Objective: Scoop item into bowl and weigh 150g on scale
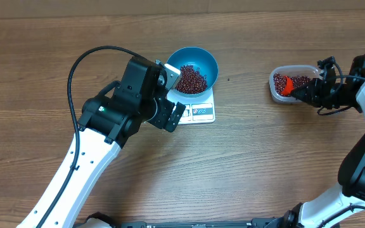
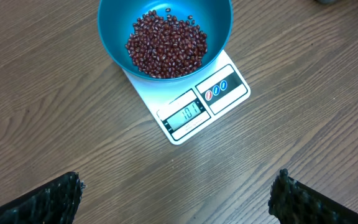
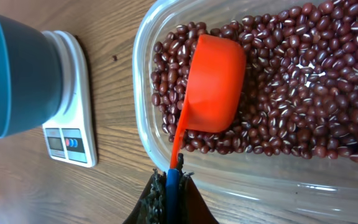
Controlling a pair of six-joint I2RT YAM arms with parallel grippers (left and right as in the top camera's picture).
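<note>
One bowl (image 1: 201, 58), scale (image 1: 198, 113), tub (image 1: 273, 88), scoop (image 1: 284, 85)

Beans (image 2: 166, 43) in blue bowl (image 2: 112, 34) on white scale (image 2: 230, 87), display (image 2: 184, 114) 101; end effector (image 2: 176, 198) splayed.

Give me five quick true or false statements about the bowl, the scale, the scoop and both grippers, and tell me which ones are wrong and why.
1. The blue bowl sits on the white scale. True.
2. The bowl is empty. False: it holds a heap of beans.
3. The right gripper is shut on the handle of the orange scoop. True.
4. The scoop is above the bowl. False: it is down among the beans in the clear tub, off to the side of the scale.
5. The left gripper grips the bowl's rim. False: it is open, holds nothing and is apart from the bowl.
</note>
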